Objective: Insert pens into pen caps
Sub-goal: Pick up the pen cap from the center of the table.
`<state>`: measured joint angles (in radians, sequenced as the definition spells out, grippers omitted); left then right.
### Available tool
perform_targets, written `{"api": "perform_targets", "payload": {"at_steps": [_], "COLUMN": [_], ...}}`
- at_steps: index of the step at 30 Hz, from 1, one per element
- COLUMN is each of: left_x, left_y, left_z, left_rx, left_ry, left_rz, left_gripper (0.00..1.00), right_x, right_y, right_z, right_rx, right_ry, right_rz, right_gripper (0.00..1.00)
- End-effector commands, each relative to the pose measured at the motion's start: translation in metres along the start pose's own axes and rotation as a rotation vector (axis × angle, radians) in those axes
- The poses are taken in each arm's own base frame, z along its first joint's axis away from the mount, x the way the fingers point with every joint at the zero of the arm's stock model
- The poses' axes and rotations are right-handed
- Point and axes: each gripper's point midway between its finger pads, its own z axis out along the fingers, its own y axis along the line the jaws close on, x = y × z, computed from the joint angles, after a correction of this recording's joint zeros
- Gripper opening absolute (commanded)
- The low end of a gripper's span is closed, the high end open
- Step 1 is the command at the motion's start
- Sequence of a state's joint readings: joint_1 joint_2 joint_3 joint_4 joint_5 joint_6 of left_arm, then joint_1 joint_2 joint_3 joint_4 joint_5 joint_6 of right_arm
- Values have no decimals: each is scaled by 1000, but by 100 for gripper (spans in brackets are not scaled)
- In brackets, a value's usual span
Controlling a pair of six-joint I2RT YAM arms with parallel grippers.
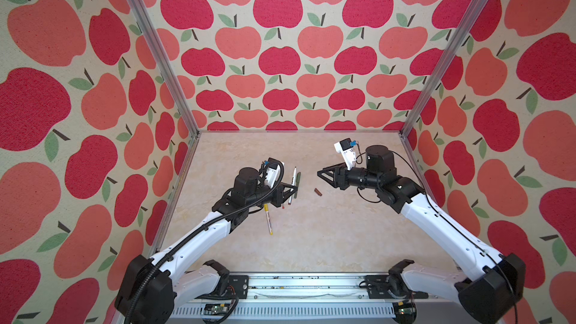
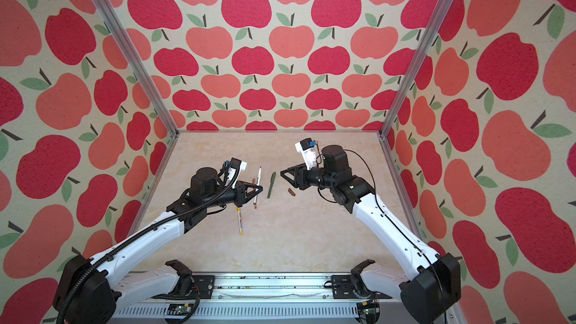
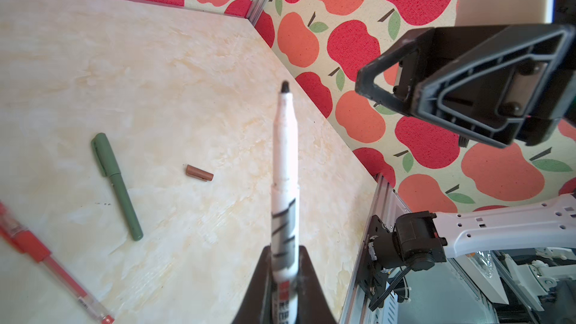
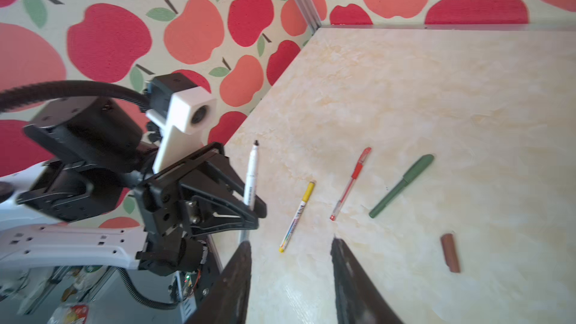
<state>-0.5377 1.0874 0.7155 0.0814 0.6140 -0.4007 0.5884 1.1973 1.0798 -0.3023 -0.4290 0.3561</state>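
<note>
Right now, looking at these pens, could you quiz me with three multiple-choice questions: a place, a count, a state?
1. Where is the brown pen cap? A. Pushed onto a pen. B. Loose on the table. C. In a gripper.
2. How many pens lie on the table? A. One. B. Three. C. Five.
3. How is the right gripper? A. Open, empty. B. Shut on a cap. C. Shut on a pen.
1 B: it lies alone near the green pen.
2 B: yellow pen, red pen, green pen; the left gripper holds the white pen.
3 A: nothing sits between its spread fingers.
</note>
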Motion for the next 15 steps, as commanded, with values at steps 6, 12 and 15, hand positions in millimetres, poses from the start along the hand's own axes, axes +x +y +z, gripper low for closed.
{"api": "perform_targets", "payload": {"at_steps": [6, 12, 15], "left_x": [13, 18, 19], "left_y": [-2, 0, -1], "left_z": [-24, -34, -37], "left_rx": [-57, -69, -67], "left_ry": [37, 9, -4], "left_rz": [15, 10, 5], "left_gripper": [0, 0, 0], "right_x": [80, 103, 112], "right_y": [-100, -136, -146], "right_z": [23, 62, 83], "right_rx": [421, 495, 495], "right_ry": [388, 562, 641], "right_rz": [-40, -86, -115], "right_gripper": [42, 42, 44]}}
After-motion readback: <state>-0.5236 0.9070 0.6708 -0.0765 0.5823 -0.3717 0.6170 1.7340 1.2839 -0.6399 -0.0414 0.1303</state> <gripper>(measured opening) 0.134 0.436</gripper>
